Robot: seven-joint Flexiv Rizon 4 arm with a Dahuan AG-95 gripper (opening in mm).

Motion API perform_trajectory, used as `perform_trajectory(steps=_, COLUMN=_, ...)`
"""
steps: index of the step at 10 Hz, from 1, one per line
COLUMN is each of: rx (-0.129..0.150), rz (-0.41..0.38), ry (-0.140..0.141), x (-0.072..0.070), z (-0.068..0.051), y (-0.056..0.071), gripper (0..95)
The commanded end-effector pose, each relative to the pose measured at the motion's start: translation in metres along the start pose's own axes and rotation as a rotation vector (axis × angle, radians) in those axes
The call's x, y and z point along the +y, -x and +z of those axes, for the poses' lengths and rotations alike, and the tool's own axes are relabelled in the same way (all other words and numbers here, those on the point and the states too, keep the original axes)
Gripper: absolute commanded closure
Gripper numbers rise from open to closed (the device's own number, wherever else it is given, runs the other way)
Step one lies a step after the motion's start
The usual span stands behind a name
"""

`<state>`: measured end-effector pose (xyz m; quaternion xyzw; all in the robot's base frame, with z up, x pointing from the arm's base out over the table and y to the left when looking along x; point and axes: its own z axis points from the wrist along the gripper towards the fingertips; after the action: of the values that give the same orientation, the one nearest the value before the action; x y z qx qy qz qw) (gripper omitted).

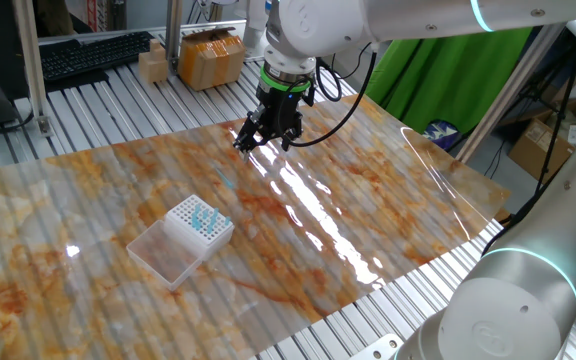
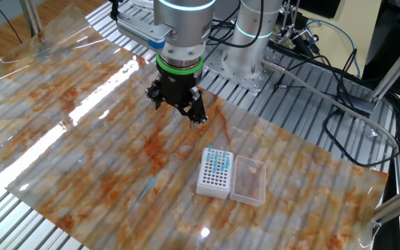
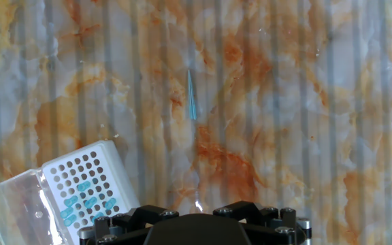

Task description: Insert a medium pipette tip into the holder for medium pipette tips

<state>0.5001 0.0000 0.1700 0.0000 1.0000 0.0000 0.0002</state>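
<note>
Pale-blue and thin, the tip (image 3: 191, 96) lies flat on the marbled sheet (image 1: 368, 190), apart from the holder (image 2: 214, 172) and on the side away from its clear lid (image 2: 248, 179). In the other fixed view it shows as a faint sliver (image 2: 148, 185) beyond the holder, farther from the camera. The holder's white top carries a cluster of blue tips in part of its grid, with many holes free.

The gripper (image 2: 179, 110) hangs above the sheet, well away from the holder and carrying nothing that I can see. Its fingers are spread apart in both fixed views; the hand view shows only the black body at its lower edge.

The step in hand looks to be the reach for the tip. To do it well, bring the hand over the tip's thicker end, turn the wrist so the fingers straddle it across its length, not along it, and keep them spread while descending. Come down slowly until the pads nearly touch the sheet; the tip is slight and light and may skid or flick away if nudged sideways. Close gently and centred, since a skewed grasp would leave the taper hard to line up with a free hole.
</note>
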Motion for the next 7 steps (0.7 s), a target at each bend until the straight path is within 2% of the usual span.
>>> perform_trajectory(steps=1, rx=-0.037, rz=0.106, ry=0.096, x=0.0000, z=0.0000, y=-0.0001, gripper=95.0)
perform_trajectory(steps=7, rx=-0.037, rz=0.106, ry=0.096, x=0.0003, z=0.0010, y=-0.0022, gripper=95.0)
